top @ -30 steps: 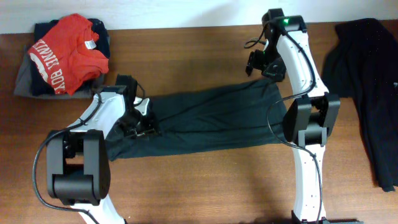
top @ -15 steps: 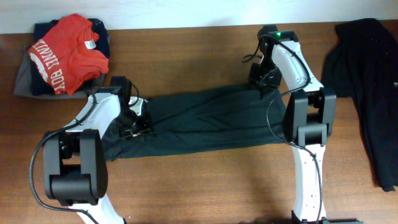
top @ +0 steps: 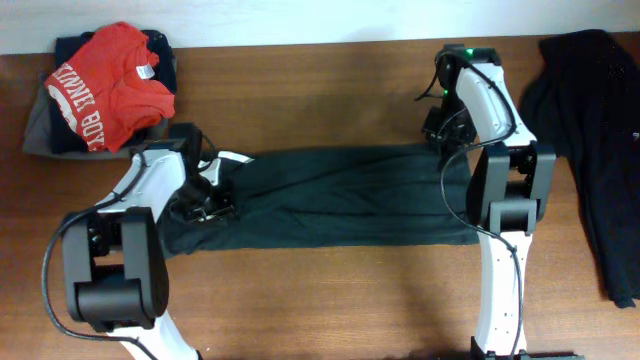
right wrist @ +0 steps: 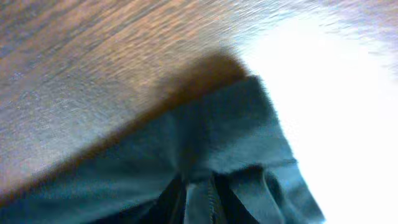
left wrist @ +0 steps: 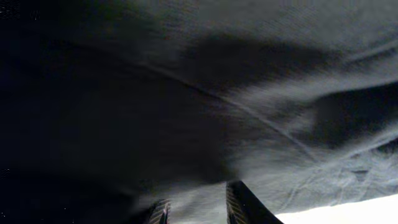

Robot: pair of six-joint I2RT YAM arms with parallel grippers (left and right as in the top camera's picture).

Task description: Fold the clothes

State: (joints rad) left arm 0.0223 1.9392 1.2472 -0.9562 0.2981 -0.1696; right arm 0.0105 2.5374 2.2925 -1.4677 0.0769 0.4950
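Note:
The clothes (top: 330,195), one dark T-shirt with its plain side up, lie as a long band across the middle of the table (top: 300,290). My left gripper (top: 205,200) is at the band's left end; in the left wrist view its fingers (left wrist: 239,202) stand on either side of a fold of dark cloth (left wrist: 249,93), shut on it. My right gripper (top: 440,135) is at the band's upper right corner. In the right wrist view the right gripper (right wrist: 198,199) pinches the cloth's edge (right wrist: 236,124) between nearly touching fingers. No lettering shows.
A red tee with white lettering (top: 110,85) lies on a pile of dark and grey garments (top: 40,125) at the back left. Another dark garment (top: 590,120) is draped at the right edge. Bare wood runs along the front.
Both grippers have closed on the shirt. The left one has moved left and the right one right, drawing the cloth out into a longer, flatter band.

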